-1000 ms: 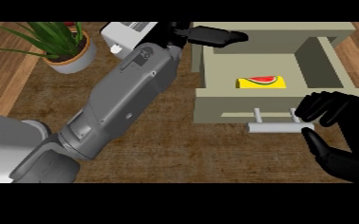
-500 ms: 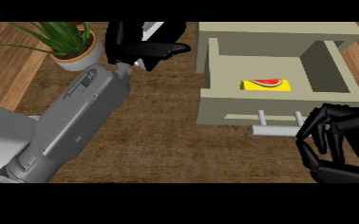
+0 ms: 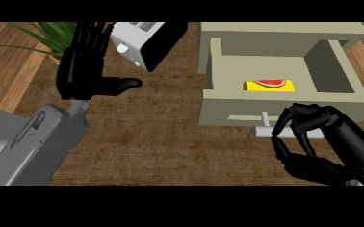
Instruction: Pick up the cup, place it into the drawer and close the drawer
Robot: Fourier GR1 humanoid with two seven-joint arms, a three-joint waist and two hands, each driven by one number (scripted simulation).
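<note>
The beige drawer (image 3: 213,57) stands open at the upper right. A small yellow thing with a red watermelon picture (image 3: 268,84) lies on its floor near the front wall; I see no other cup. The drawer's grey handle (image 3: 263,127) sticks out of the front panel. My right hand (image 3: 316,142) is at the handle's right part, fingers curled over the bar and thumb below it, hiding that end. My left hand (image 3: 89,69) is open to the left of the drawer, fingers straight up, thumb pointing right, holding nothing.
A white and black toaster-like appliance (image 3: 146,43) stands just right of my left hand's fingers. A potted plant (image 3: 39,36) is at the upper left. The brown counter (image 3: 163,134) lies between my two arms, with a wooden strip (image 3: 14,77) along the left.
My left arm has drawn back from over the drawer to the left, beside the plant. My right hand has curled its fingers round the handle.
</note>
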